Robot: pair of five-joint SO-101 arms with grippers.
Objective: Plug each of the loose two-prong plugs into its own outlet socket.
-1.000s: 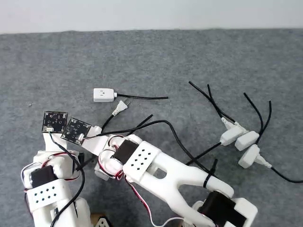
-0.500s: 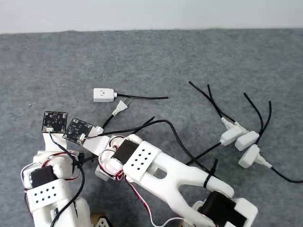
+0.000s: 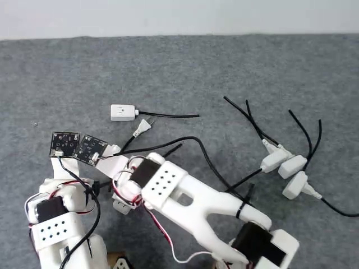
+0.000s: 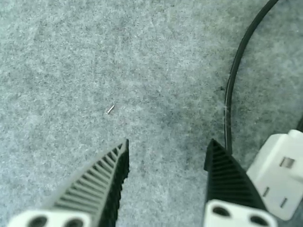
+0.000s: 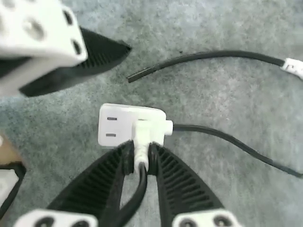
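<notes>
Left wrist view: left gripper [image 4: 169, 144] agape; outlet [image 4: 280, 172] beside

No readable text, label, brand, number or sign anywhere. Plain white faces on the outlet socket [image 5: 113, 125] and on the plug [image 5: 152, 128] pinched in the right claw [image 5: 140, 158]. Bare grey felt on the table [image 3: 224, 67]. Any marks on the small black boards [image 3: 65, 143] too small to make out.
</notes>
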